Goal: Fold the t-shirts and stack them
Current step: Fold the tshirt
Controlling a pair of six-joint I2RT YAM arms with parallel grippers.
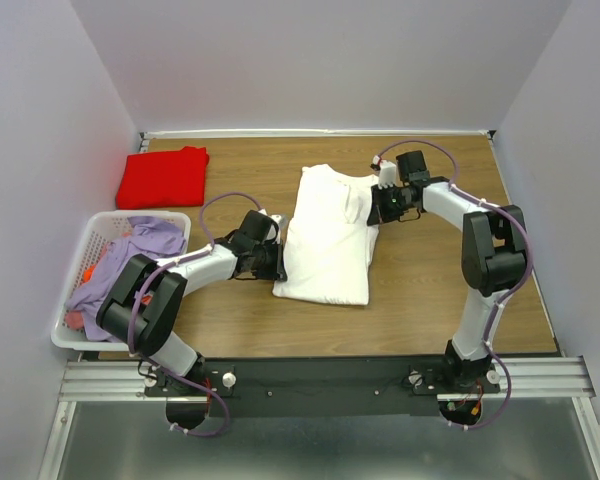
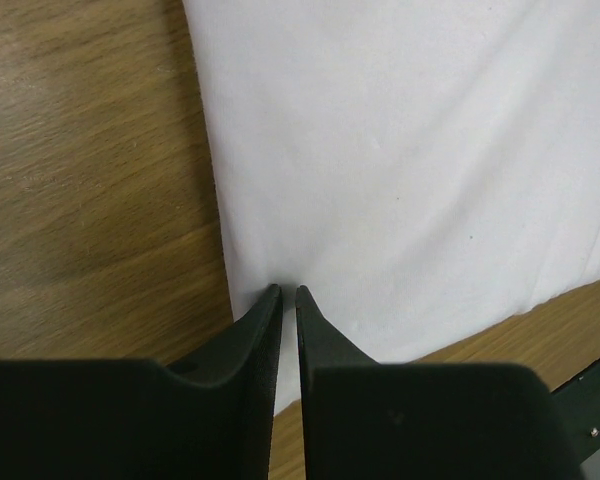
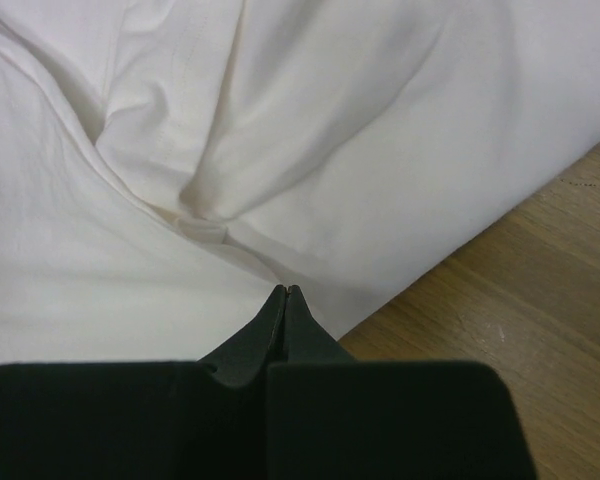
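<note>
The white t-shirt (image 1: 325,240) lies flat mid-counter (image 1: 430,290), folded lengthwise into a long strip, one sleeve doubled over its far right corner. The red t-shirt (image 1: 163,178) lies well apart, folded flat in the far left corner.

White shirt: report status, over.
Left gripper pinching white shirt at left edge. Right gripper shut at right edge. Red shirt folded, far left. Nothing blocking.
</note>
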